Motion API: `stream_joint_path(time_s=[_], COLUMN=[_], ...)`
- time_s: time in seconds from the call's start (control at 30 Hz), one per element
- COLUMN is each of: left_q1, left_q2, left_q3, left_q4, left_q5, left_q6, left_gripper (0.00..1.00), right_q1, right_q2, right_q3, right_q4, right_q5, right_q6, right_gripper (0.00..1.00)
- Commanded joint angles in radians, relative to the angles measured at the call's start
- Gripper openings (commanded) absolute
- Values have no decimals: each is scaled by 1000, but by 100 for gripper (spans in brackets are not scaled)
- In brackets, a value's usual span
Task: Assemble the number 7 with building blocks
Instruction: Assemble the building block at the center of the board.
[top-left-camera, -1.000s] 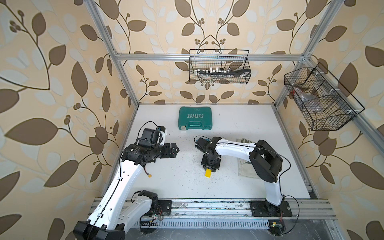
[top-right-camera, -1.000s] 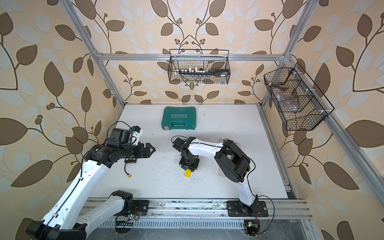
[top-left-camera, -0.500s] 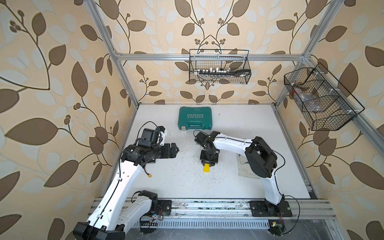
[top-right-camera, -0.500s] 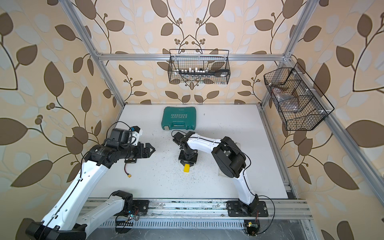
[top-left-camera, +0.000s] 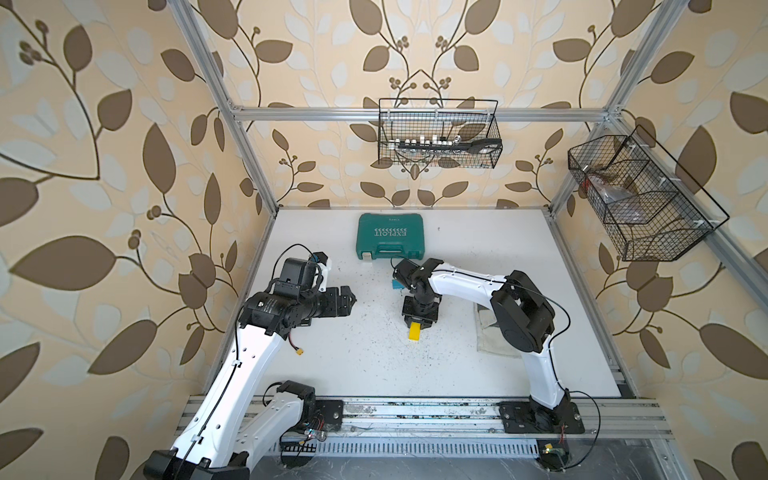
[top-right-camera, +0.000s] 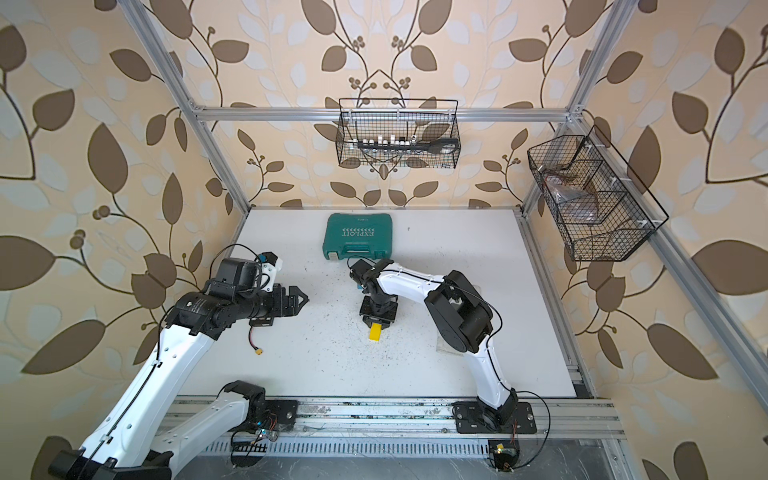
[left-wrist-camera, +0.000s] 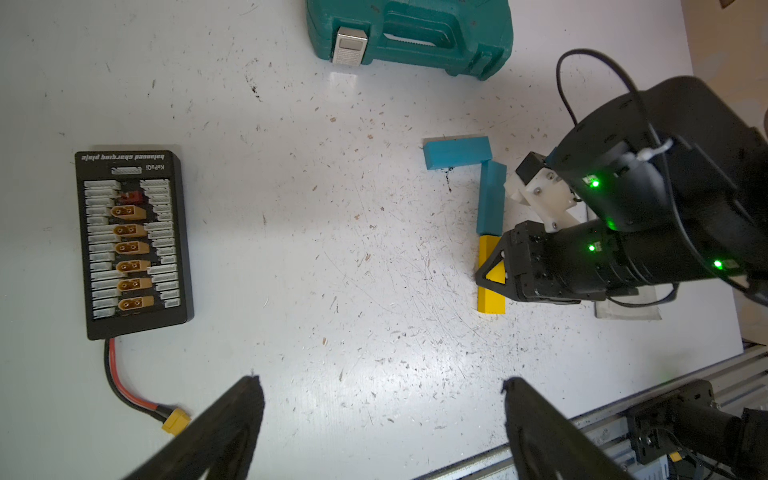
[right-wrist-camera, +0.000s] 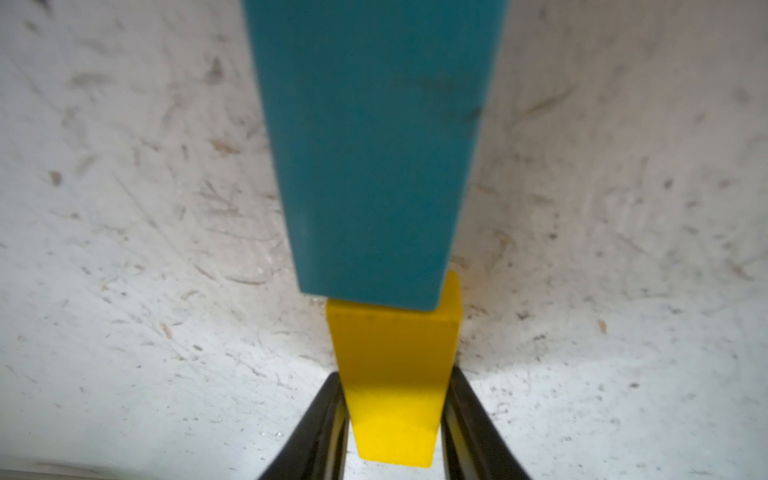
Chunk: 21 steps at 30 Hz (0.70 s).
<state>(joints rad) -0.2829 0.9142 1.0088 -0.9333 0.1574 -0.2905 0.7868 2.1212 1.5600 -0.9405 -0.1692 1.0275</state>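
**Hard to make out.** In both top views the right arm is covering most of the blocks. Only a sliver of the crosswise teal bar (top-left-camera: 397, 284) is showing at centre frame. The grey cloth (top-left-camera: 484, 332) to its right is lying half under the arm. You are seeing the charging board (left-wrist-camera: 133, 241) whole only in the left wrist view, where the frame edge is cutting off the green tool case (left-wrist-camera: 409, 33).

**Task items.** The crosswise teal bar is touching the end corner of the second teal bar (left-wrist-camera: 490, 199). That bar is running end to end into the yellow bar (left-wrist-camera: 491, 301). All three are lying flat on the table (top-left-camera: 374, 365) at centre frame, just below the case.

**Grippers.**
- The right gripper (right-wrist-camera: 394, 374) is straddling the yellow bar with its jaws hugging the two long sides. You cannot tell whether they are pressing it.
- The left gripper (left-wrist-camera: 380, 380) is hanging left of centre, spread wide and holding nothing.

**Containers.**
- The back-wall basket (top-left-camera: 436, 133), upper centre, is holding a row of sockets and a black-handled tool.
- The side basket (top-left-camera: 640, 199), upper right, is divided into compartments. Its contents are too dim to name.
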Motion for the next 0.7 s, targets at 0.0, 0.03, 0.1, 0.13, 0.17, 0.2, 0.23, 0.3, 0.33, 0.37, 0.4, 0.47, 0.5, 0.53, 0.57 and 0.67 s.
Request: stream_joint_path(time_s=[0.0,0.03,0.1,0.13,0.17,0.2,0.23,0.3,0.33,0.37,0.4,0.47,0.5,0.53,0.57,0.67], left_q1=[-7,-7,-7,-7,-7,-7,-7,-7,-7,-7,-7,-6,-7,-7,-7,-6], left_q2=[-18,-20,-23,-24,-27,-28,-27,-28,-26,-26,-25,-24,-24,-24,-24,-17], left_q3=[14,14,14,14,14,14,14,16,16,16,15,14,14,13,12,8], left_q4=[-5,-8,-12,-14,-14,-13,-15,-15,-15,-15,-15,-13,-12,-10,-7,9], left_q5=[-15,-15,-17,-19,-22,-21,-22,-23,-22,-22,-23,-22,-22,-23,-24,-25], left_q6=[-11,-10,-11,-9,-9,-9,-8,-7,-8,-9,-9,-10,-11,-13,-12,-14], left_gripper=[93,92,92,93,92,92,92,92,92,92,92,92,92,92,92,93], right_q1=[-4,-4,-4,-4,-4,-4,-4,-4,-4,-3,-4,-4,-4,-3,-2,11], right_q2=[37,38,38,40,41,42,43,43,45,46,43,38,32,23,5,-72], right_q3=[2,0,-6,-6,-4,-3,0,2,3,6,6,4,0,-5,-12,-4], right_q4=[34,40,53,57,59,62,62,62,59,58,56,57,59,56,46,-11], right_q5=[2,-1,-12,-16,-17,-18,-18,-15,-15,-14,-14,-12,-11,-8,-4,18], right_q6=[4,7,19,23,27,29,32,34,34,35,37,39,41,50,62,68], right_gripper=[40,41,41,41,41,41,41,41,41,42,44,63,76,96,99,100])
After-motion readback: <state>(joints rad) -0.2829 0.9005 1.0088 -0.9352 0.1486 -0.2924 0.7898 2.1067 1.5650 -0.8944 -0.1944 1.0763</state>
